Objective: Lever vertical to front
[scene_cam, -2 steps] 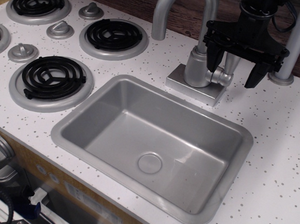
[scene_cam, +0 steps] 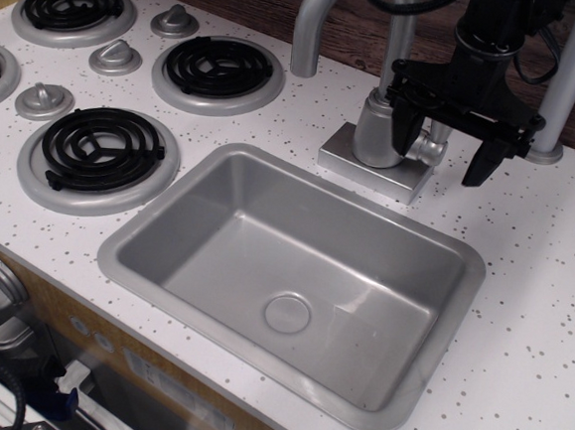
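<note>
The lever's round hub [scene_cam: 431, 147] sticks out of the right side of the faucet body [scene_cam: 376, 130]. Its slim silver rod rises from the hub and is mostly hidden behind my black gripper. My gripper [scene_cam: 439, 165] comes down from above with its jaws apart. One finger [scene_cam: 405, 135] is left of the hub and the other finger [scene_cam: 477, 162] is to its right. The fingers straddle the lever, and I cannot tell whether they touch it.
The curved grey spout [scene_cam: 313, 18] arches left from the faucet on its square base [scene_cam: 356, 166]. The grey sink [scene_cam: 147, 229] lies in front. A thick grey pole [scene_cam: 569, 78] stands right behind the gripper. Several black burners [scene_cam: 98, 148] and knobs [scene_cam: 116, 58] are to the left.
My gripper has dropped a little, so its fingers now reach down beside the lever's hub. The lever has not visibly moved.
</note>
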Available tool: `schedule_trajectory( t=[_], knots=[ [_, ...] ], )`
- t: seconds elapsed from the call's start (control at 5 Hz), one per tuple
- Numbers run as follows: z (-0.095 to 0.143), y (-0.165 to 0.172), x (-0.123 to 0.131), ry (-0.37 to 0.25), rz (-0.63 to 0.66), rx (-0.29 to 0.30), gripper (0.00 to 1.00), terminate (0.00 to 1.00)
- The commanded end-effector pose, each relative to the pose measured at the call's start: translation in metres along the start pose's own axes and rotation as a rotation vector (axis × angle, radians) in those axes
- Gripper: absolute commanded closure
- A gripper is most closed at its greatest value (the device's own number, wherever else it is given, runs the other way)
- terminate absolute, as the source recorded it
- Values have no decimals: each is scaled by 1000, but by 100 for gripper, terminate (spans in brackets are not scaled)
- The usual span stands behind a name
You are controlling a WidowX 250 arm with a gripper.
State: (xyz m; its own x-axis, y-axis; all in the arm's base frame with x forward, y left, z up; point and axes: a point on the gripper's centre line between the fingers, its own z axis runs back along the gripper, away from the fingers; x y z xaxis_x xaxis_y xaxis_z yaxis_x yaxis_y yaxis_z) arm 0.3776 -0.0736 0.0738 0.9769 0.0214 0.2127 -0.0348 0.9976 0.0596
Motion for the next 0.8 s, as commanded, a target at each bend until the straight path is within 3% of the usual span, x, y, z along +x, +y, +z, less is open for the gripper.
schedule_trajectory(
  t=[0.0, 0.2, 0.4, 0.6],
  knots=[
    [29, -2, 26, -222, -100, -5, 0, 0],
    [27, -4, 42, -267, -147, -12, 0, 0],
    [24, -2, 50, -307, -170, 17, 0, 0],
    [20, -2, 54, -316, -178, 21, 0, 0]
  ],
)
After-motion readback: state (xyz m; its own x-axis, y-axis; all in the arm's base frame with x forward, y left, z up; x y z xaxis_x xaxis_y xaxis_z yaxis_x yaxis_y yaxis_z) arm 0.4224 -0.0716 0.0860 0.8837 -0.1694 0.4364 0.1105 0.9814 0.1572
